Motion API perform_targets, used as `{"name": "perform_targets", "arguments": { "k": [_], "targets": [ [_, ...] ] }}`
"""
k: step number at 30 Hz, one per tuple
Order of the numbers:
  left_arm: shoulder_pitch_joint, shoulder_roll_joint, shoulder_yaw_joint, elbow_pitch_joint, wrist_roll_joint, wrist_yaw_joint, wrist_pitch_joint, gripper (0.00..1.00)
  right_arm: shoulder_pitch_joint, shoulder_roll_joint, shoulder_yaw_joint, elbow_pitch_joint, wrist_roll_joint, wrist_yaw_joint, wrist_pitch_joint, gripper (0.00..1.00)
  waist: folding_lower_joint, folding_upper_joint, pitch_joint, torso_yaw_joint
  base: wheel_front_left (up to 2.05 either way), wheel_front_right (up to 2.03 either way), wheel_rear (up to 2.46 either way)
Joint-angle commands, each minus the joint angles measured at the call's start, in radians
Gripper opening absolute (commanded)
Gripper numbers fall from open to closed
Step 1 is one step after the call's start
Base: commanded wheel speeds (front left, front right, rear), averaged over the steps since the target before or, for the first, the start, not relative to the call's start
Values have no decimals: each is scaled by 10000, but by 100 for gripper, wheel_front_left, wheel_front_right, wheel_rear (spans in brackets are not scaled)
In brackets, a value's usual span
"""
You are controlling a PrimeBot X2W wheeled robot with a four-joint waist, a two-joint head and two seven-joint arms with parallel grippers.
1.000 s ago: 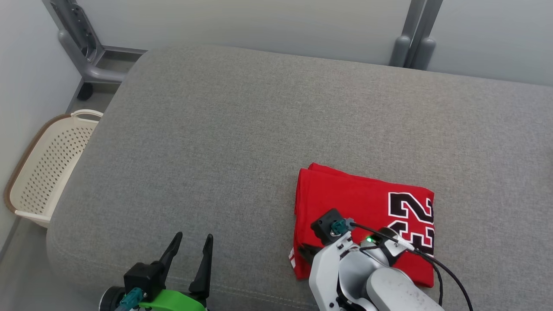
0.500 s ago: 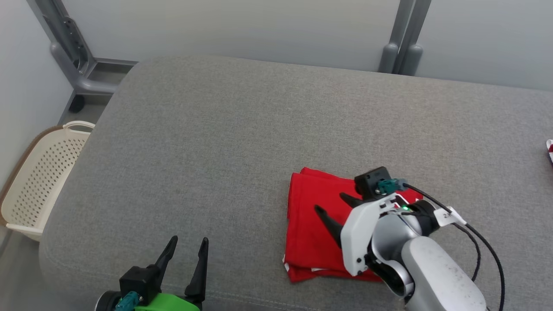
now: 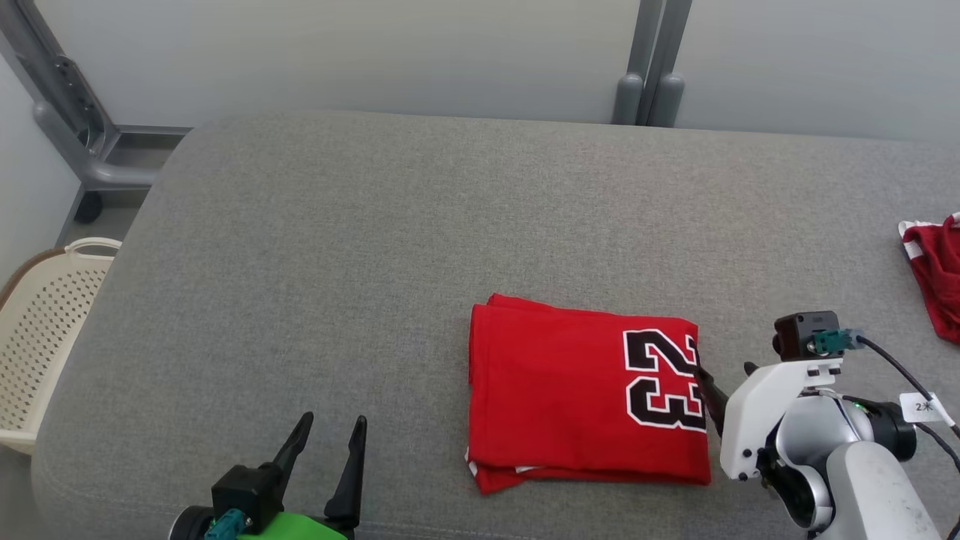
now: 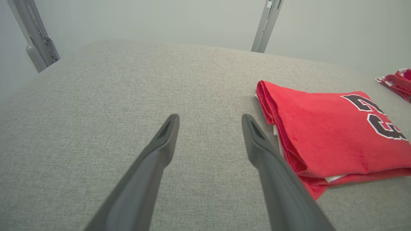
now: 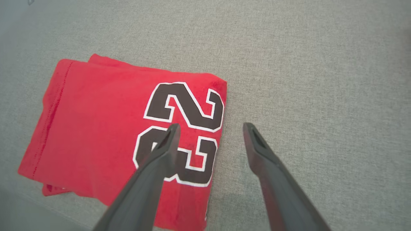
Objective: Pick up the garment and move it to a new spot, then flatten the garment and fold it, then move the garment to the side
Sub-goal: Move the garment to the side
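Note:
The garment (image 3: 570,390) is a red jersey with a black "23", folded into a flat rectangle on the grey cushion (image 3: 337,247). My right gripper (image 3: 726,373) hovers open just off the garment's right edge, holding nothing. In the right wrist view the garment (image 5: 96,128) lies below and left of the open right gripper (image 5: 212,126), whose left finger overlaps the number. Near the cushion's front edge my left gripper (image 3: 331,424) is open and empty, well left of the garment. The left wrist view shows the left gripper (image 4: 210,119) over bare cushion, with the garment (image 4: 321,128) to its right.
A second red cloth (image 3: 937,277) lies at the cushion's far right edge. A cream perforated basket (image 3: 37,345) stands on the floor to the left. Grey metal posts (image 3: 649,75) rise behind the cushion against the wall.
My right gripper, shut low at the garment's near edge, has opened, let go and drawn back to the garment's right side. The camera has turned right. The left gripper has stayed put.

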Motion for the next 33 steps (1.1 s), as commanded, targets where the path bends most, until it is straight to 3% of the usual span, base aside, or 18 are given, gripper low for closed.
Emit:
{"name": "perform_targets", "arguments": {
  "k": [1,27,28,29,30,31,33],
  "targets": [
    [-14,74,9,-40,70,-28,-33,100,100,-1,-99,30,50,-3,52,100,0,0,81,-67,0,0,0],
    [-640,118,-104,-43,60,-28,-33,100,-1025,-6,-179,2943,1110,-3,-597,100,0,0,929,288,0,0,0],
    [-647,118,-110,-39,56,-28,-33,100,-1066,-4,-189,3072,1118,-3,-638,96,0,0,947,299,0,0,0],
    [-653,115,-117,-41,53,-28,-33,100,-1112,-1,-217,3219,1067,-3,-668,51,0,0,965,305,0,0,0],
    [-659,111,-116,-48,54,-28,-33,100,-1166,-3,-225,3342,1032,-3,-699,29,0,0,981,309,0,0,0],
    [-662,103,-115,-49,56,-28,-33,100,-1214,0,-225,3447,1006,-3,-739,0,0,0,995,310,0,0,0],
    [-669,90,-110,-49,63,-28,-33,100,-1337,5,-222,3640,937,-3,-808,0,0,0,1015,303,0,0,0]
  ]
}}
